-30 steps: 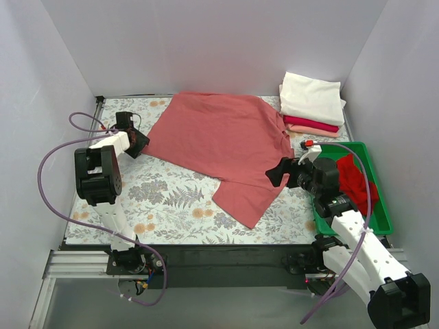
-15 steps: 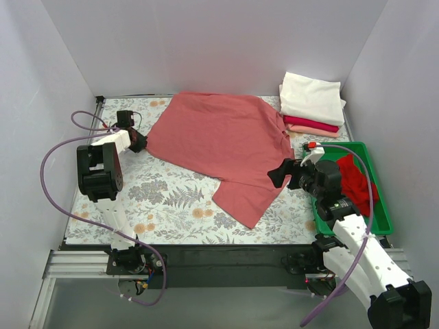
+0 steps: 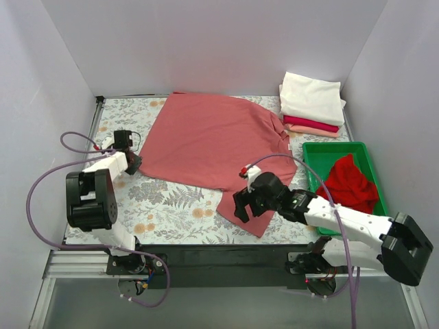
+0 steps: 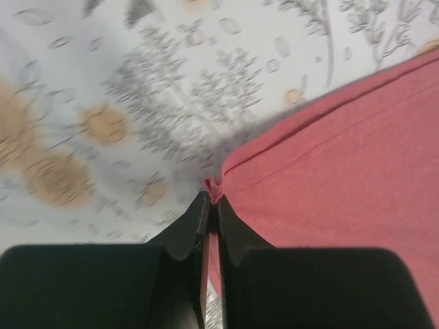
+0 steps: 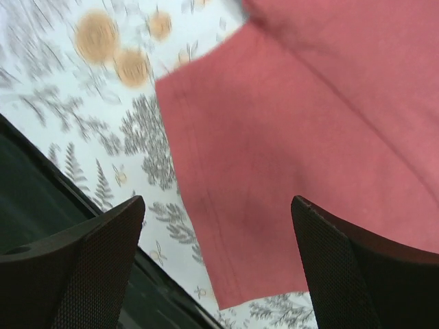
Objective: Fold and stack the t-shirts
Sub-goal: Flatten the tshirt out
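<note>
Shirt [image 3: 212,140] corner sat pinched in the left tool [image 4: 211,197]; right tool [image 5: 216,205] hovered wide open above its near edge.

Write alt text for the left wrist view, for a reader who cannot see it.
The left gripper, jaws shut, pinches the hem corner of the salmon-red t-shirt, which lies at the right. Blurred floral tablecloth fills the rest.

Green tray [image 3: 320,160] at right, floral table cover [image 3: 171,199] beneath; white walls [image 3: 206,41] around
</note>
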